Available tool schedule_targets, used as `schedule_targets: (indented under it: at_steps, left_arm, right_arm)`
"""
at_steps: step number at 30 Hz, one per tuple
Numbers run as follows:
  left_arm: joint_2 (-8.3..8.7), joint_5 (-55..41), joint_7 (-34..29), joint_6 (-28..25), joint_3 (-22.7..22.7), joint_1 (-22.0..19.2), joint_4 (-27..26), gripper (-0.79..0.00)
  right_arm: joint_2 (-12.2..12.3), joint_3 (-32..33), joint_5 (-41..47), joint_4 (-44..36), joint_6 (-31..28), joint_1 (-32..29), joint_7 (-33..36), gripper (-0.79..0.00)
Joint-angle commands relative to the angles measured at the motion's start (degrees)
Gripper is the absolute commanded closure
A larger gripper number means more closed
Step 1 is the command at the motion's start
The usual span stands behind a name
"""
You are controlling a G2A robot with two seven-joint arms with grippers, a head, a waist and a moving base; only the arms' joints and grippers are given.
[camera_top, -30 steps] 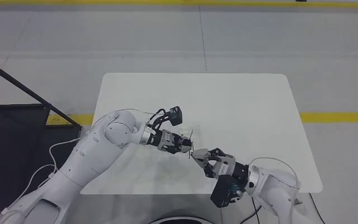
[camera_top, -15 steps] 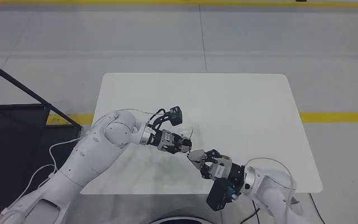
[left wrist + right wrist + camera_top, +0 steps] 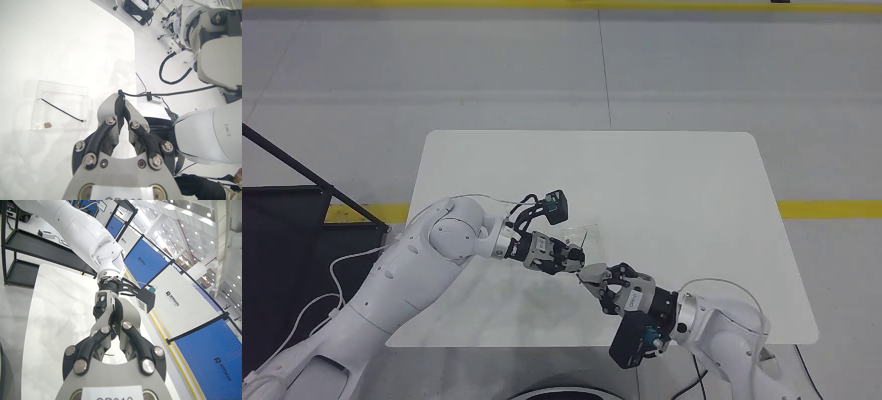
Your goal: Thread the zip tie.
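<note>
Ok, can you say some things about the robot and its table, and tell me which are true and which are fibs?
1. The left gripper is shut on a thin black plastic zip tie. True.
2. The clear square plastic tray is empty. False: a second black zip tie lies in it.
3. The grippers are far apart. False: the right gripper is close beside the left one.
4. The tray sits on the white table. True.

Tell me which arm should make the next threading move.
Right, probably. The left gripper is shut on the zip tie, with its head sticking out; the right gripper, shut, faces it close by.
</note>
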Motion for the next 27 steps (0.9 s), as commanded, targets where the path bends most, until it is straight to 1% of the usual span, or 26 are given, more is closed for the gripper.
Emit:
schedule_targets:
  at_steps: [1,14,18,27]
  left_arm:
    - [0.0,0.0,0.0,0.0,0.0,0.0,0.0,0.0]
    - [0.0,0.0,0.0,0.0,0.0,0.0,0.0,0.0]
    - [0.11,2.0,1.8,1.4,-0.2,1.2,-1.6,0.0]
    - [0.34,2.4,1.4,1.7,-0.1,1.7,-2.6,0.0]
  right_arm:
    - [0.0,0.0,0.0,0.0,0.3,0.0,0.3,0.0]
    - [0.1,-0.3,-1.8,-1.2,4.8,-1.3,1.6,0.0]
    - [0.1,-0.3,-2.6,-1.7,6.6,-1.8,2.0,0.0]
    - [0.2,-0.1,-3.4,-2.4,9.0,-3.1,1.8,0.0]
